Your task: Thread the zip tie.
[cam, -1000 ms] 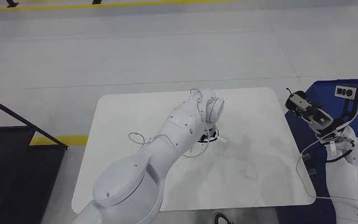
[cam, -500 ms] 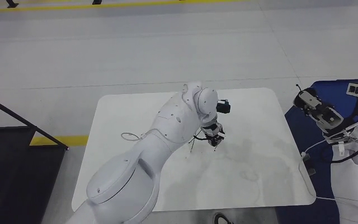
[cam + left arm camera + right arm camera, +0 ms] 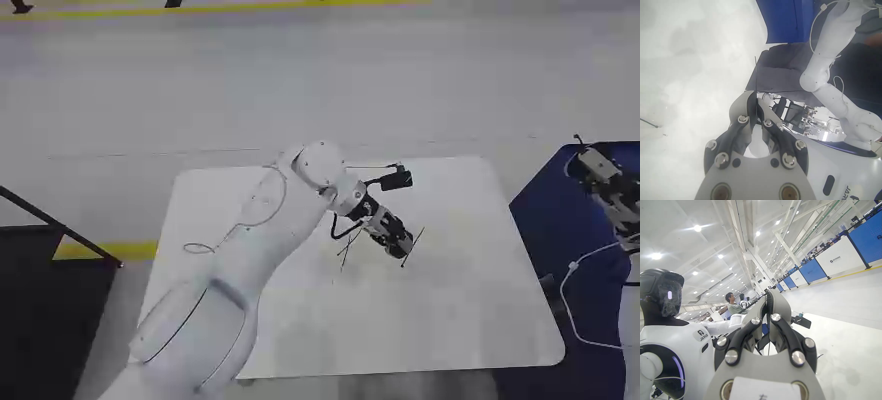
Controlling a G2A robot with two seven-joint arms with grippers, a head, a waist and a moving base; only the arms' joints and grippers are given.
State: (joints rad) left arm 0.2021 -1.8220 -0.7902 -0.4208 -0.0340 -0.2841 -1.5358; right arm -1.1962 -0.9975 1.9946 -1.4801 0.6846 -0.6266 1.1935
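Left gripper [image 3: 754, 98] clamps zip tie one [image 3: 755, 72] over table [image 3: 460, 320], right gripper [image 3: 767, 298] clamps zip tie two [image 3: 769, 344] off table, zip tie three [image 3: 648, 122] lies on table

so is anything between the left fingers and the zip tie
Nothing visible does: the left gripper has its fingers shut on the zip tie, whose free end sticks out past them over the table.

The left arm [image 3: 250, 250] is showing smooth white shells, a thin white cable [image 3: 197, 247] looping beside it. The left gripper [image 3: 755, 98] is wearing grey finger plates on black linkages pinned by silver screws [image 3: 742, 119]; the right gripper [image 3: 767, 296] is matching it, plus a white label [image 3: 762, 386].
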